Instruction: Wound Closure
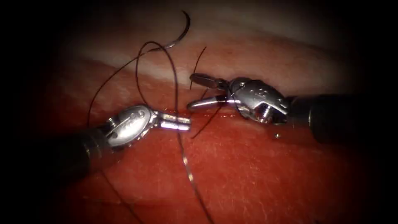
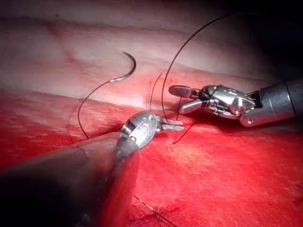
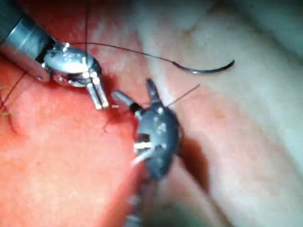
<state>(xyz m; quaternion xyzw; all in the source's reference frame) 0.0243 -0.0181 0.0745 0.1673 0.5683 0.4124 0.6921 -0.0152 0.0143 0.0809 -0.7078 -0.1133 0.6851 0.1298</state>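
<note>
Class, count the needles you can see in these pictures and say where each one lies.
1. The needle lies free on the pale tissue, beyond both tools, thread trailing from it. Neither the left tool, jaws shut, nor the right tool, jaws open, holds it. Others may be hidden.

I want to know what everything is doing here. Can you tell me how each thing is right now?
Left tool: jaws shut on the thread.
Right tool: jaws open, holding nothing.
Needle: lying free on the tissue, held by neither tool.
</note>
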